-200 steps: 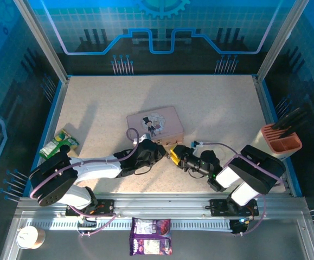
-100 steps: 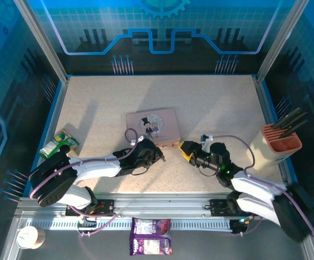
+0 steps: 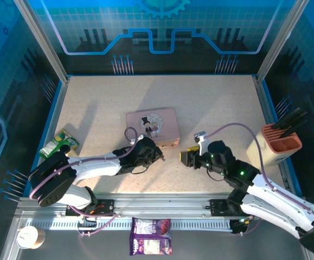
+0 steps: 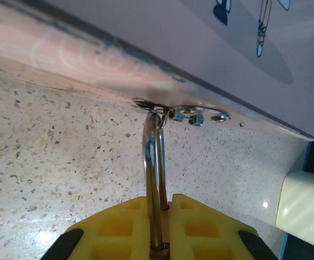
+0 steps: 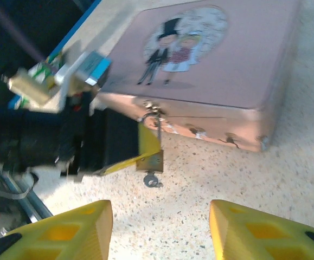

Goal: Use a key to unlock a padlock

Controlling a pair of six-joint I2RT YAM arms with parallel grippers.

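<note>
Closed pink tin (image 3: 152, 125) at the middle of the table (image 3: 222, 103), cartoon couple on the lid, contents hidden. At the right edge, peach holder (image 3: 280, 142) with dark utensils (image 3: 289, 120) standing in it.

Hanging from the hasp (image 4: 192, 115) on the tin's near wall: small brass padlock (image 5: 152, 161), silver shackle threaded through the hasp. Left gripper (image 3: 158, 153) clamped shut on the padlock, yellow fingers (image 4: 205, 227) pressed to either side of the shackle in the left wrist view. Grey key (image 5: 152, 180) just under the padlock body, touching its underside; whether seated in the keyhole, cannot tell.

Right gripper (image 3: 188, 157) near the tin's right near corner, fingers spread wide and empty, apart from padlock and key.

Compared with a second ago: right gripper drawn back from the left gripper, tip to tip with it before, now a clear gap between them. Right arm swung out toward the lower right. Left arm, tin and holder in the same places.
</note>
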